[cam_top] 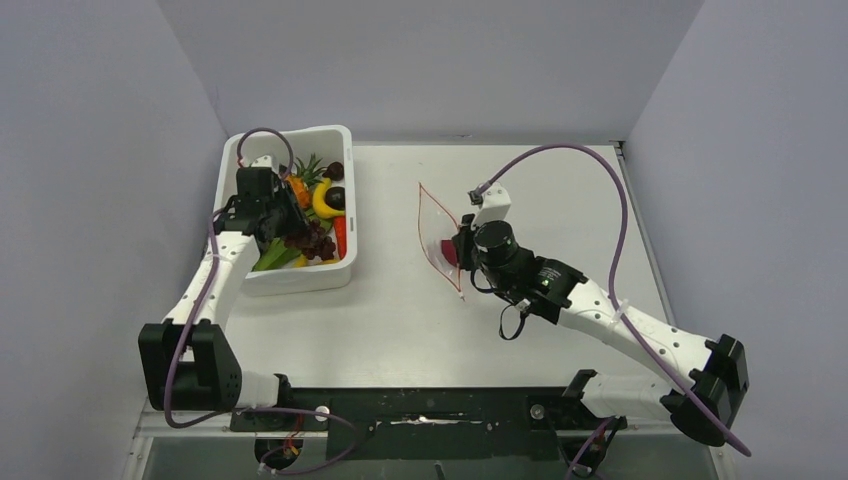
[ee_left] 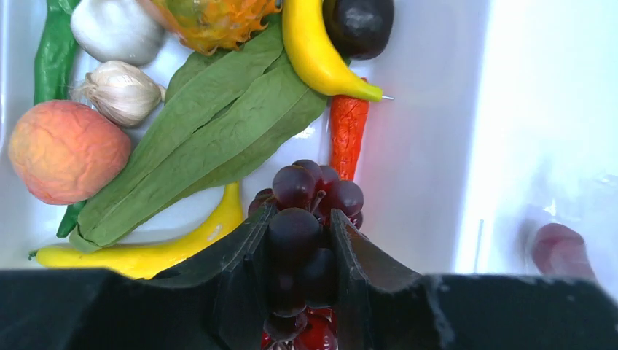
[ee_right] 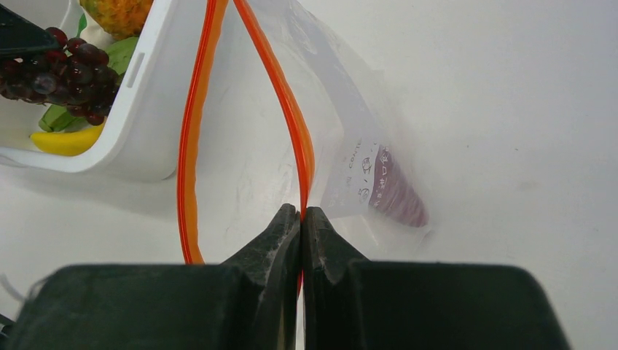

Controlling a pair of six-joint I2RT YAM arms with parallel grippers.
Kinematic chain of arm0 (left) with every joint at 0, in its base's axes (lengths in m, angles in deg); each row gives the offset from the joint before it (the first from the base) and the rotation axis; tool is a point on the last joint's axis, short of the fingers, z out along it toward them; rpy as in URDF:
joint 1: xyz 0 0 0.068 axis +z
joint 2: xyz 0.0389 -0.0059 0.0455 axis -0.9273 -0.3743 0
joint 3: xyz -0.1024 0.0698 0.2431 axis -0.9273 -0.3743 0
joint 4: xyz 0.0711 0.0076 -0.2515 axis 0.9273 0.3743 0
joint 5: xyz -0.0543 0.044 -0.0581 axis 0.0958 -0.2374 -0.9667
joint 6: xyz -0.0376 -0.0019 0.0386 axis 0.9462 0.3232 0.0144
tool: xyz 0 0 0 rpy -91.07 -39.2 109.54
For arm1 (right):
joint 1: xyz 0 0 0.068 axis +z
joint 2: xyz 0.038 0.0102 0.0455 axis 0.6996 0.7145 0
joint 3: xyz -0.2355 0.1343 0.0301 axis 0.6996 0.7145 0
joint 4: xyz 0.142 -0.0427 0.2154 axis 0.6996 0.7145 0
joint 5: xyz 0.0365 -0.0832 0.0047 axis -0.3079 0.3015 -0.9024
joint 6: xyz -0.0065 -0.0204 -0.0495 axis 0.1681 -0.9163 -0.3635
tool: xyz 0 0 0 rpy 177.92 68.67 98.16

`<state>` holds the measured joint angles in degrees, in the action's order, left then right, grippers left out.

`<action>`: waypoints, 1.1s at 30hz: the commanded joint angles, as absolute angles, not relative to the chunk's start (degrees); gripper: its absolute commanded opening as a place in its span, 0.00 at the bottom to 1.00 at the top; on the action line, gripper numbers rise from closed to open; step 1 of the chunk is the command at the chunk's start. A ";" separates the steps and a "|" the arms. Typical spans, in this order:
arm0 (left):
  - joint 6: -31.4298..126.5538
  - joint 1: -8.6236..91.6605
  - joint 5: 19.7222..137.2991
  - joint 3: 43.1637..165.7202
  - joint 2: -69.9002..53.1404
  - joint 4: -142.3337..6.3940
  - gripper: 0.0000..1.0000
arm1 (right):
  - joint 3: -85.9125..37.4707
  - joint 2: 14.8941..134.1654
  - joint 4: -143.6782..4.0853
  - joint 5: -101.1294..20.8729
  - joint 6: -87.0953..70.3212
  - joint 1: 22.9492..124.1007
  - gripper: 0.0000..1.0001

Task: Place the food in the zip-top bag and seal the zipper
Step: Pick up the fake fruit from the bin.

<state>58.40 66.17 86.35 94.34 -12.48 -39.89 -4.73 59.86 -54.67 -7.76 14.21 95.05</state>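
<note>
Found left end effector (ee_left: 301,219) closed round grapes (ee_left: 310,189) in tub (cam_top: 300,278), 10 o'clock on worktop (cam_top: 560,200). Found right end effector (ee_right: 301,215) pinching zipper (ee_right: 291,109) of bag (ee_right: 342,109), mid-worktop. Judged bunch light, knobbly, loose; gripped mid-cluster.

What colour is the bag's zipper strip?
The zipper strip is red-orange; right wrist view shows it best.

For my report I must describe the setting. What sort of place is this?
Probably a robotics test cell, not a kitchen: plain grey walls enclose a white table, two robot arms are bolted at its near edge, and the food in the white tub is toy fruit and vegetables.
</note>
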 commanded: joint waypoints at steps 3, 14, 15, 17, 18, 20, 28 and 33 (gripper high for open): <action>60.69 66.00 86.23 94.29 -7.43 -43.60 0.18 | -9.30 61.51 -55.28 -5.52 15.12 94.90 0.00; 60.67 65.55 82.76 98.27 -5.93 -42.48 0.17 | -15.48 67.55 -51.34 -6.08 17.49 94.92 0.00; 60.54 65.29 82.35 98.54 -5.47 -42.37 0.17 | -16.38 68.22 -50.38 -5.99 18.36 94.89 0.00; 60.54 64.60 82.13 98.97 -4.23 -42.05 0.17 | -17.45 69.02 -49.31 -5.90 19.60 95.01 0.00; 60.63 64.29 81.96 99.17 -3.56 -41.94 0.17 | -17.63 69.22 -49.09 -5.93 19.92 95.01 0.00; 60.72 63.99 81.43 99.88 -2.33 -41.67 0.17 | -17.54 69.38 -49.01 -5.99 20.28 95.06 0.00; 60.29 63.89 77.83 105.90 0.45 -37.98 0.17 | -16.48 68.59 -51.67 -7.15 21.16 95.09 0.00; 62.45 63.69 71.01 106.72 2.63 -39.25 0.17 | -16.71 69.48 -53.05 -7.98 22.09 95.19 0.00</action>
<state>60.80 63.99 78.15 103.30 -0.17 -37.24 -14.93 69.83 -48.90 -7.67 20.68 95.07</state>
